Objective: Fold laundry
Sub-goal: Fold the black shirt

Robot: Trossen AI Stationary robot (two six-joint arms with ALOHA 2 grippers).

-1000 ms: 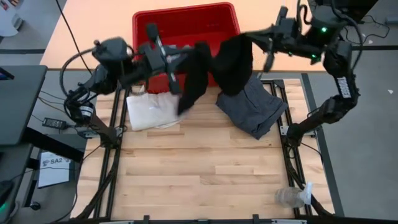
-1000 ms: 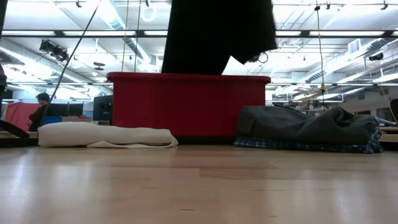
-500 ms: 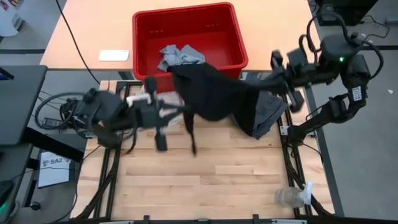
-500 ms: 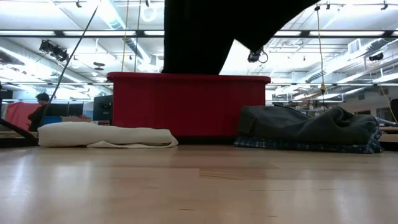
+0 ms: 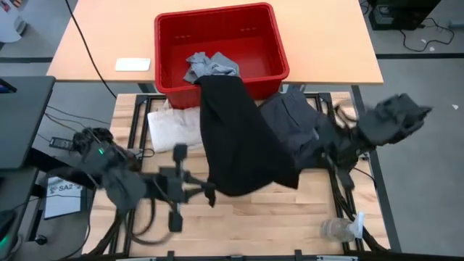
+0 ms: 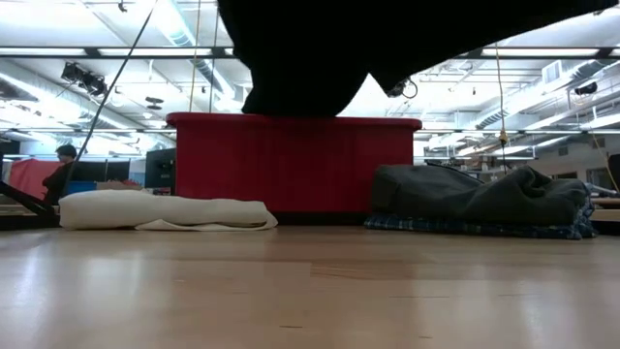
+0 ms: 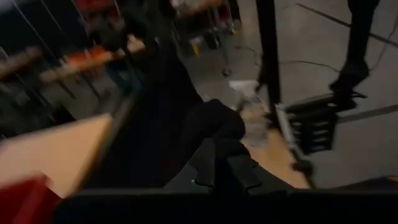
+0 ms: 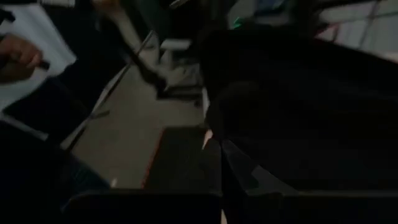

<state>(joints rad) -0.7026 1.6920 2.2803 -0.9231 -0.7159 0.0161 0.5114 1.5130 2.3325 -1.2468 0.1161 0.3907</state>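
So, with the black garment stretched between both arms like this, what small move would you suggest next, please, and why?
Probably lower both arms together to lay the black cloth garment flat on the bare wooden table. The left pincer and right pincer are each shut on an edge, and the low view shows the cloth hanging above the tabletop, its far end draped towards the red plastic bin.

Bin (image 5: 217, 32) beyond desk's (image 5: 239, 217) far edge; folded tote bag (image 5: 174, 127) far-left; garment stack (image 5: 301, 119) far-right; bottle (image 5: 339, 230) near-right corner.

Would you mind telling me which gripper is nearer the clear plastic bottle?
The right gripper, just up-table from the bottle. The left gripper holds the black garment across the table.
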